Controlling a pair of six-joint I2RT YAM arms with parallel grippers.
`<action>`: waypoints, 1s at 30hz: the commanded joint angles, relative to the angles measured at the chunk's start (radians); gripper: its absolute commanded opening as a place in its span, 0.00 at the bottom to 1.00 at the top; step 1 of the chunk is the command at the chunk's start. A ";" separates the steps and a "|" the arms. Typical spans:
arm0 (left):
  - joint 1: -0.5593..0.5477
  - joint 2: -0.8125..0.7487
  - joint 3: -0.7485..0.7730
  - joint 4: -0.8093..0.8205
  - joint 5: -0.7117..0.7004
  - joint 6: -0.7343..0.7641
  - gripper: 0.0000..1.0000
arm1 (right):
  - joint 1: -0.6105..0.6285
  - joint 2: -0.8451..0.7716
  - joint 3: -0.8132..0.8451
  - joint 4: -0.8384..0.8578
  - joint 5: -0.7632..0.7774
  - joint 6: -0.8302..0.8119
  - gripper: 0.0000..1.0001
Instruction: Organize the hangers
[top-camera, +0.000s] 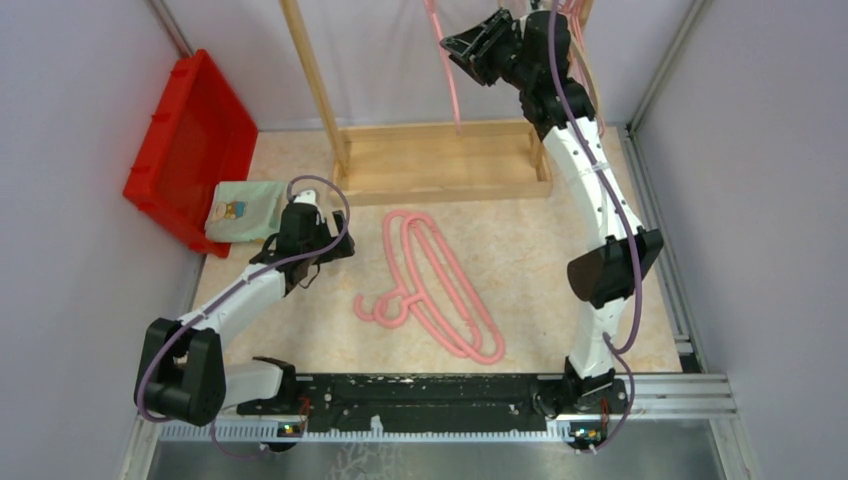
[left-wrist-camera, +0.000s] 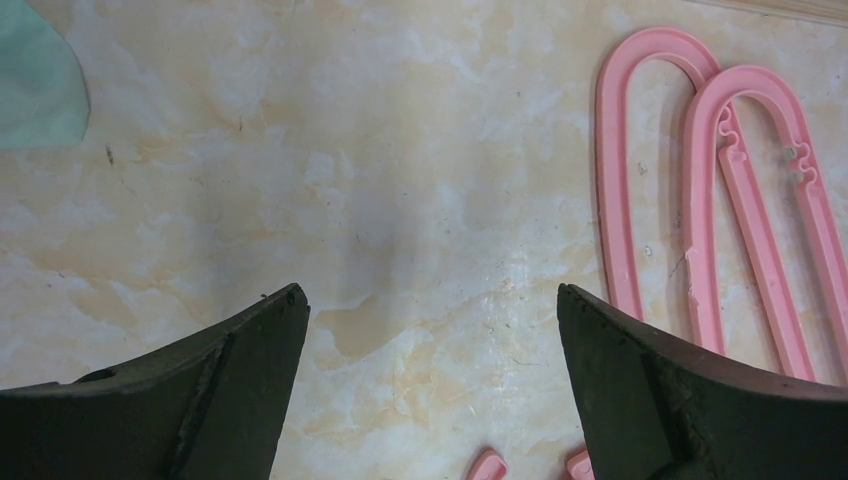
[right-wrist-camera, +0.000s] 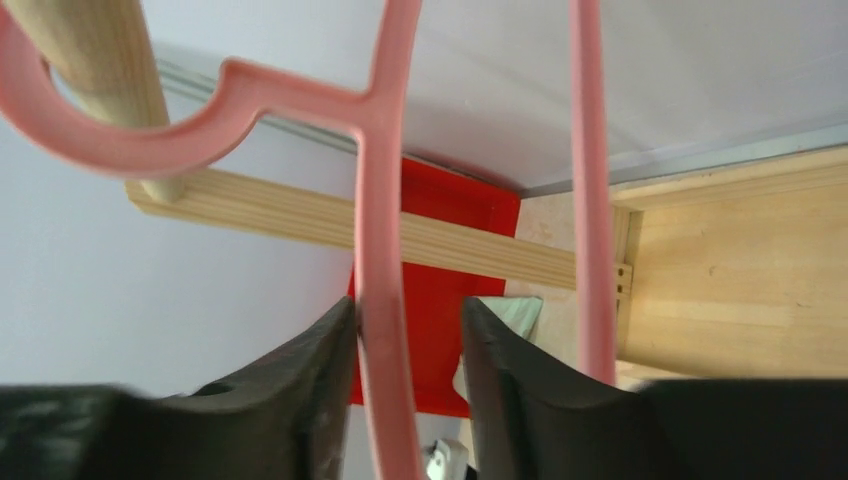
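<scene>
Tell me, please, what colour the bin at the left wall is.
Red bin, clearest in the top view.

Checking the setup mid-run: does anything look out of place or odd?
Two pink hangers lie overlapping on the table rather than hanging on the wooden rack. A green cloth lies beside the tilted red bin. Nothing looks broken.
</scene>
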 joint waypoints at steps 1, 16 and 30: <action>0.006 0.011 -0.002 0.007 -0.003 0.011 0.99 | -0.012 -0.041 -0.015 0.000 0.046 -0.076 0.53; 0.006 0.083 0.040 0.025 0.033 0.007 1.00 | 0.209 -0.527 -0.416 -0.102 0.389 -0.717 0.67; 0.004 0.129 0.039 0.041 0.058 -0.007 1.00 | 0.395 -0.796 -1.047 -0.329 0.502 -0.768 0.73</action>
